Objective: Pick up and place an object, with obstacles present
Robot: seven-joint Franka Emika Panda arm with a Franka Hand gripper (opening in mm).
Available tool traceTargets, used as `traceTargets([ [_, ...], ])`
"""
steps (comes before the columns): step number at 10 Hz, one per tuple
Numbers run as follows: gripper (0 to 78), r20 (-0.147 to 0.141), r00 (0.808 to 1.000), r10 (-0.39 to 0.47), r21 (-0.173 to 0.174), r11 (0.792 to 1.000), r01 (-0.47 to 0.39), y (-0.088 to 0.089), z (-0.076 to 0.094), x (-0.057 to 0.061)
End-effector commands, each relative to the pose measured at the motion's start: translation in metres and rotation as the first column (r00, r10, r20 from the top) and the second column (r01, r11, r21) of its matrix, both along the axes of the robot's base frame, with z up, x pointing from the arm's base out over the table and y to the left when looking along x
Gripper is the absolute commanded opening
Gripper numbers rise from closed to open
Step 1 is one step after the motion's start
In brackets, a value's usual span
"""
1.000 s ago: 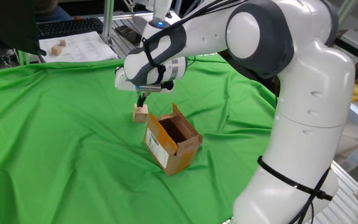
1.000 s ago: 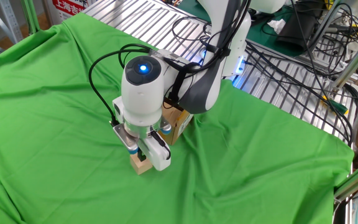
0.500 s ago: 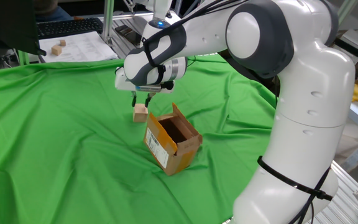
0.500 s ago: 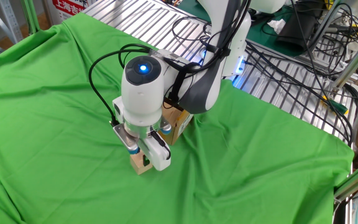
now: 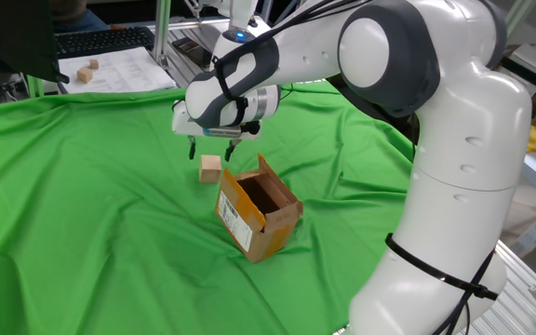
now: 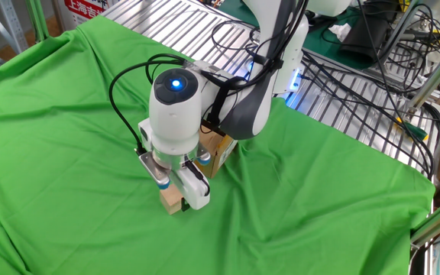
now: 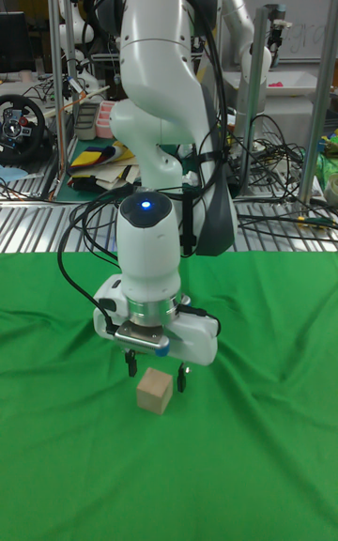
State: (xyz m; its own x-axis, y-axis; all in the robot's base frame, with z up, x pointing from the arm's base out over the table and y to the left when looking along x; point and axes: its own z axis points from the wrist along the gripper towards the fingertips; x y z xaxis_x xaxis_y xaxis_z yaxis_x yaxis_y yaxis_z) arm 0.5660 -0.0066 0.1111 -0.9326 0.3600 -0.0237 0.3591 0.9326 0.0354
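Observation:
The object, a small pale tan wooden cube, rests on the green cloth just left of the obstacle. The obstacle is a brown cardboard box with raised flaps and a white label. My gripper hangs open just above the cube, one finger on each side and neither touching it. In the other fixed view the gripper covers part of the cube, and the arm hides most of the box.
The green cloth covers the table in loose folds. Two similar small blocks lie on white paper beside a keyboard at the far left. A metal grille and cables border the cloth.
The gripper let go of the cube, spread its fingers and rose slightly. The cube stays on the cloth where it was.

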Motion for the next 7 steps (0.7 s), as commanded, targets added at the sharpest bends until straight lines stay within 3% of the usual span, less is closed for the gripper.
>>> traceTargets([
  [1, 77.4, 0.004, 1.000, 0.000, 0.001, 1.000, 0.000, -0.001, 0.001, 0.001],
  [2, 77.4, 0.005, 1.000, -0.015, 0.000, 1.000, 0.015, 0.002, -0.009, 0.004],
  [7, 77.4, 0.006, 1.000, -0.015, -0.001, 1.000, 0.015, 0.003, -0.013, 0.004],
])
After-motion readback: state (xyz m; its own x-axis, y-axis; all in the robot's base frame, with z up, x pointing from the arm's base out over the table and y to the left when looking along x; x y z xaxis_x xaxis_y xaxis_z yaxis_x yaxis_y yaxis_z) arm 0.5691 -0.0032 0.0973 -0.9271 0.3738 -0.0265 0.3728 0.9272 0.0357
